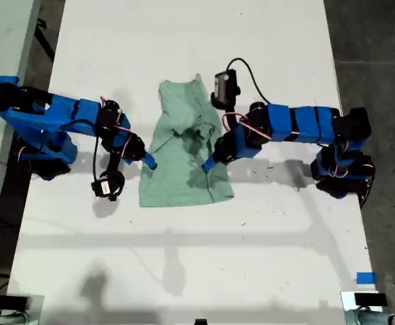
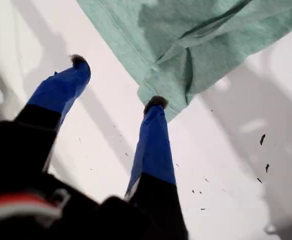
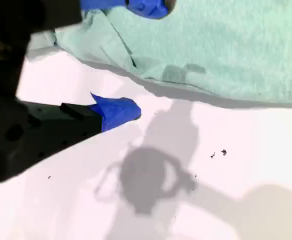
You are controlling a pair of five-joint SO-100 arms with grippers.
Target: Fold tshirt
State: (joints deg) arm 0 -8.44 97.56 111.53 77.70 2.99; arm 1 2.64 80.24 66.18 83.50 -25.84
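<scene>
The tshirt (image 1: pixel 183 162) lies in the middle of the white tabletop (image 1: pixel 183 271), between the two blue arms. Its long axis runs between the tabletop edges at the exterior view's top and bottom, the narrower bunched end toward the top and the wide straight edge toward the bottom. The cloth is a soft, matte mint knit, creased and lapped over itself mid-body.

My first hand (image 2: pixel 116 82) is spread and grasps nothing, one dark-tipped finger at a folded corner. My second hand (image 3: pixel 146 59) is also released, one finger over the cloth and the other over bare tabletop.
</scene>
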